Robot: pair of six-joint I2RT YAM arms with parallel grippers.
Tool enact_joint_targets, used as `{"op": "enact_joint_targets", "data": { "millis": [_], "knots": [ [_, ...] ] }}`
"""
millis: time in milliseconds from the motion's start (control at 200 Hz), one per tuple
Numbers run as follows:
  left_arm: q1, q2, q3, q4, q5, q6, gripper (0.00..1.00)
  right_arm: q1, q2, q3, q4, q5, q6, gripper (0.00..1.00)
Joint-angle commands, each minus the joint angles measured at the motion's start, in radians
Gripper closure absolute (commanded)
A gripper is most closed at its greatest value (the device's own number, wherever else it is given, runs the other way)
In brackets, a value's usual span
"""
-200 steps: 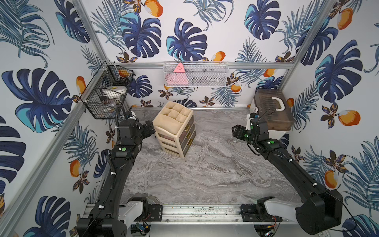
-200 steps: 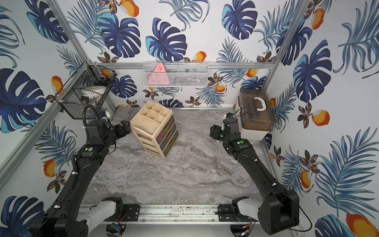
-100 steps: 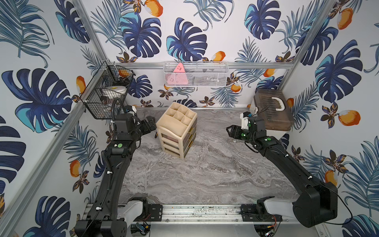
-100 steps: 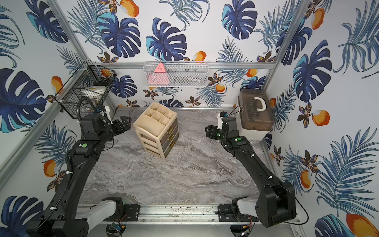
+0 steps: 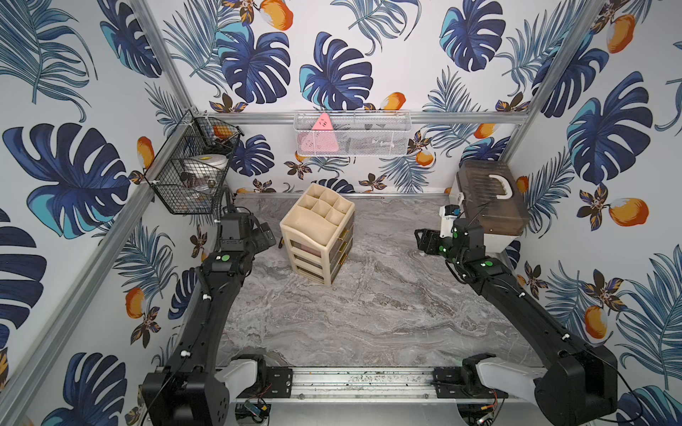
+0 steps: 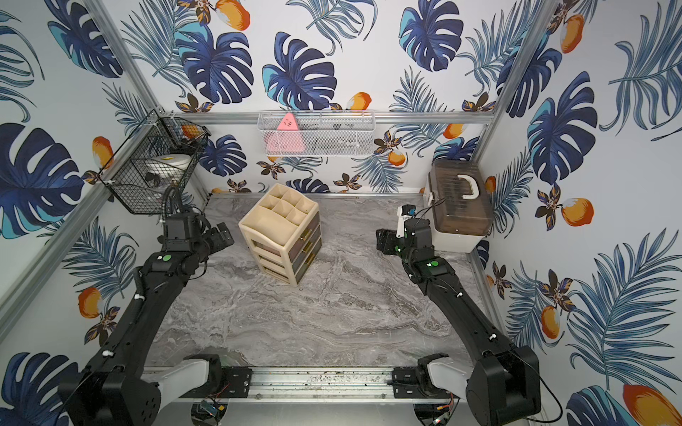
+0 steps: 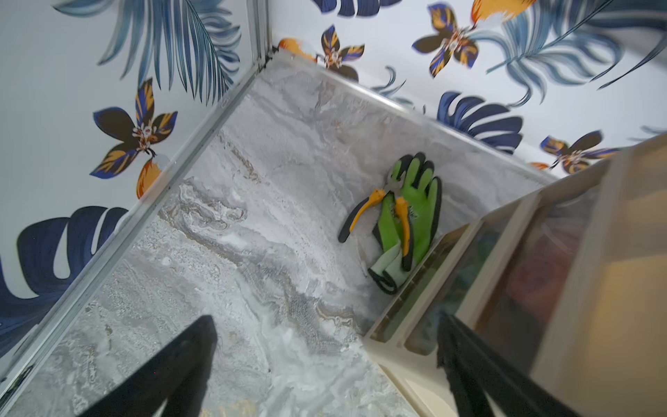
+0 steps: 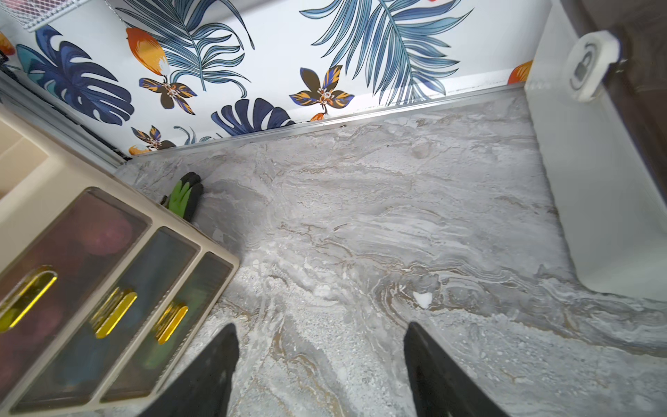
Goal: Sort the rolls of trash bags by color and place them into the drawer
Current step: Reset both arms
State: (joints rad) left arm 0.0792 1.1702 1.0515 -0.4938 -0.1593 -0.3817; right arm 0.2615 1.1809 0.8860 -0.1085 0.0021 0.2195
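1. Nearest me: the rail [image 5: 350, 380] w/ both arm bases on it. Nothing task-related here.
2. Bench [image 5: 369, 313]: grey marble-look and bare thru the middle. No loose rolls anywhere I can see, so I'd judge the sort is done or v. close.
3. Left jaws: spread wide and empty, hanging just beside the side wall of the drawer unit [image 5: 317, 236]. Can't tell if one finger grazes it. Looks to me like a let-go posn after steadying the unit.
4. Right jaws: apart, nothing btwn them, over bare bench. They're angled toward the drawer fronts but well apart from them.
5. Drawer unit: beige, 3 tinted drawers, all shut. The rolls of trash bags [image 8: 108, 231] are inside. Blurry, but I read pink up top, blue mid, green bottom, i.e. one colour per drawer.
6. Behind the unit: a green glove [image 7: 411, 213] w/ pliers [image 7: 364, 209] lying on it, just beside the base. Not task stuff.
7. Far right corner: lidded box [image 5: 487, 199], shut.
8. Walls: leaf wallpaper. Black wire basket [image 5: 192, 173] on the left wall, white mesh basket [image 5: 350, 132] on the back one.
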Motion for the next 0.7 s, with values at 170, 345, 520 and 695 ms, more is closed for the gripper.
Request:
{"op": "enact_joint_targets", "data": {
  "millis": [170,345,520,695],
  "knots": [
    [0.001,-0.008,-0.217,0.24,-0.024,-0.011,0.01,0.001,-0.023,-0.108,0.211,0.042,-0.16,0.27],
    [0.0,0.06,-0.266,0.359,-0.059,0.031,0.01,-0.001,0.049,-0.177,0.301,0.15,-0.188,0.26],
    [-0.014,0.155,-0.377,0.561,-0.13,0.021,0.01,-0.005,0.16,-0.241,0.433,0.243,-0.192,0.25],
    [-0.091,0.261,-0.514,0.858,-0.228,0.11,0.01,-0.024,0.239,-0.327,0.603,0.275,-0.205,0.25]
  ]
}}
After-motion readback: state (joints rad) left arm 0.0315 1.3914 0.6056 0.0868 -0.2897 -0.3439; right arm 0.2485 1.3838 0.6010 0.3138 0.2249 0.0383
